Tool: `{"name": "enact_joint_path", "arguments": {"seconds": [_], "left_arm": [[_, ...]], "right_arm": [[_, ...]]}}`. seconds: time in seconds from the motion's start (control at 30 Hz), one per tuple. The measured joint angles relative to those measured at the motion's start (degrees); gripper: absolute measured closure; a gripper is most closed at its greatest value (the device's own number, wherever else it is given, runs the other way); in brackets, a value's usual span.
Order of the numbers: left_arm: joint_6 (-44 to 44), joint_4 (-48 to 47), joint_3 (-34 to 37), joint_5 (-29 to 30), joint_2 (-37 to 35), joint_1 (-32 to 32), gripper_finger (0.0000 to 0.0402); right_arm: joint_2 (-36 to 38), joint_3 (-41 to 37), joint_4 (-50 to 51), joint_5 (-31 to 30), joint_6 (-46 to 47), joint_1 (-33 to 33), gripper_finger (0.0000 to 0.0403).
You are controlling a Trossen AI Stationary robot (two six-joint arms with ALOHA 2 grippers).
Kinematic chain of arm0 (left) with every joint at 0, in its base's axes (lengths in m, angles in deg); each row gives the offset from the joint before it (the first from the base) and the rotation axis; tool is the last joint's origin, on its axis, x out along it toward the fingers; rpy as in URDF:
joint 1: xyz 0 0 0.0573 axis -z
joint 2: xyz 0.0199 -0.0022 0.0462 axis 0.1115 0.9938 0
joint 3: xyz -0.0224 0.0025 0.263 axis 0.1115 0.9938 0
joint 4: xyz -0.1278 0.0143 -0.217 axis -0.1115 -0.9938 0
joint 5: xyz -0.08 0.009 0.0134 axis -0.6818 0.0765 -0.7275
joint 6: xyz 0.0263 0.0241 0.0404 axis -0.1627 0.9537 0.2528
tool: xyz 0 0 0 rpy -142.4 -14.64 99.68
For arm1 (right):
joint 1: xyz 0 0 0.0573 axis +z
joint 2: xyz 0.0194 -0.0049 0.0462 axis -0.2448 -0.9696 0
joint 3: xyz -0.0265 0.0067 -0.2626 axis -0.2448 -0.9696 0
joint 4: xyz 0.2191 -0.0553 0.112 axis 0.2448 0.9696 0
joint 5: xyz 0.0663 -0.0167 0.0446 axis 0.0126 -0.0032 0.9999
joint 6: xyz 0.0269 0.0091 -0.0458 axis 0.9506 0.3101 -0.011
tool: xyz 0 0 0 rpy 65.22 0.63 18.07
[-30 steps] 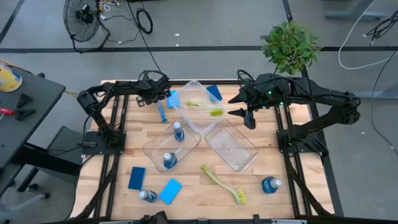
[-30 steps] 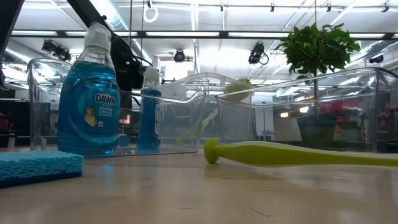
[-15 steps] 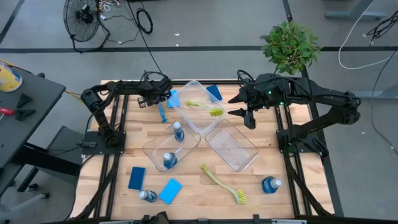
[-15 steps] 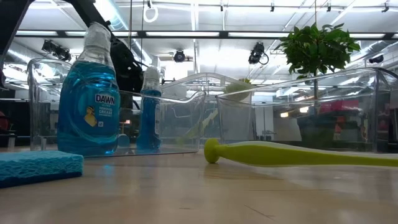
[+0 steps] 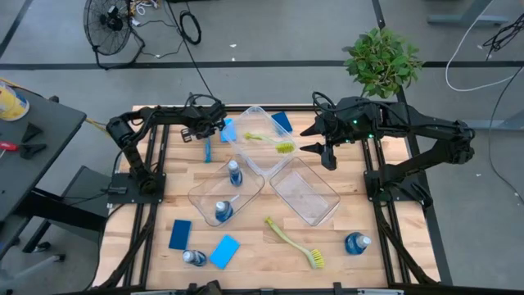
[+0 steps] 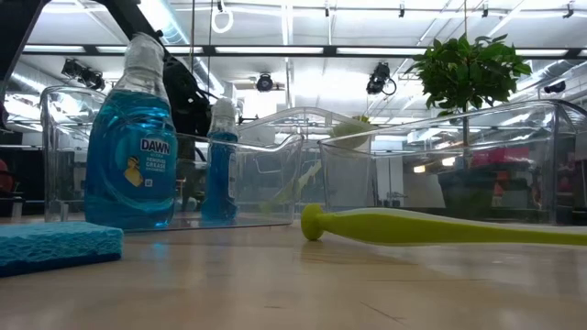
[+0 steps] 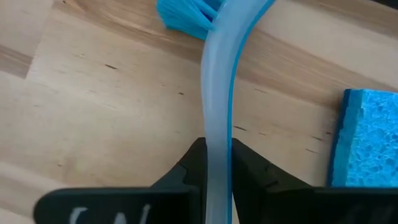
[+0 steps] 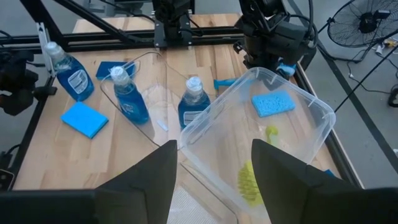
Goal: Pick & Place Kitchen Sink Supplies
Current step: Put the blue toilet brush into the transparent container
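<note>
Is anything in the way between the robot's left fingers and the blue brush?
No. The left gripper has its fingers pressed on both sides of the blue brush handle already, with nothing between them.

"DAWN" on the near blue soap bottle's [image 6: 129, 147] label

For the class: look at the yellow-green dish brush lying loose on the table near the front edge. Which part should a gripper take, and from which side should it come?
Grip the yellow-green dish brush on its thin handle, about midway, coming straight down from above. It lies flat on the wooden table with bare wood on both sides of the handle, so the fingers should straddle it crosswise. The bristle head looks wider and softer, probably a poorer hold.
</note>
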Motion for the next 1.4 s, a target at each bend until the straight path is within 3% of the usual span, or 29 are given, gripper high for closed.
{"name": "enact_joint_path", "arguments": {"seconds": [0.4, 0.9, 1.13, 1.27, 1.4], "left_arm": [[5.48, -7.19, -1.58, 2.73, -4.27, 0.08, 0.0354], [13.78, -9.5, -1.99, 9.87, -21.6, 0.57, 0.0354], [26.55, -2.96, -1.99, 8.5, -30.78, 3.57, 0.0354], [37.41, 7.15, -1.99, 2.9, -34.56, 5.56, 0.0354], [41.04, 16.34, -2.02, -1.54, -36.74, 7.4, 0.0354]], "right_arm": [[0.0, 0.0, -0.02, -0.01, 0.26, 0.0, 0.0195], [0.0, 0.0, -0.06, -0.01, -0.24, 0.0, 0.0195], [0.0, 0.0, -0.06, -0.02, -0.27, 0.0, 0.0195], [0.0, 0.0, -0.06, -0.03, -0.27, 0.0, 0.0195], [0.0, 0.0, -0.08, -0.03, -0.27, 0.01, 0.0195]]}}
